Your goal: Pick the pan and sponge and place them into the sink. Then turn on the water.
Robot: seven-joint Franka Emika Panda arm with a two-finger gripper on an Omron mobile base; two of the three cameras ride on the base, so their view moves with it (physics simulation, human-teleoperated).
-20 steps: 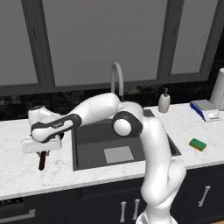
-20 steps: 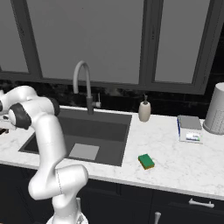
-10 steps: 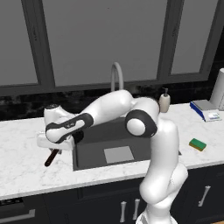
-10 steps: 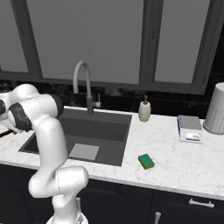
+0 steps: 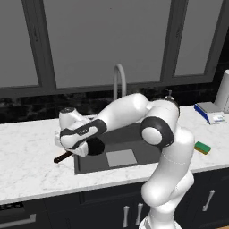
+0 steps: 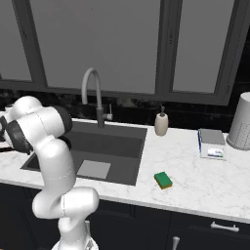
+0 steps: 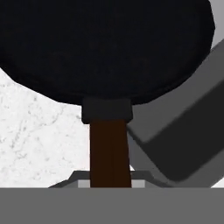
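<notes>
gripping the long thin dark brown handle of the round flat black frying pan (image 7: 105, 48), the two-finger gripper (image 5: 74, 145) is clenched on it, holding the pan at the left edge of the large rectangular dark grey sink (image 5: 134, 134), partly over white marble counter (image 5: 27, 156). the small green and yellow rectangular sponge (image 6: 163, 179) lies on the marble right of the sink, well apart from the pan.
</notes>
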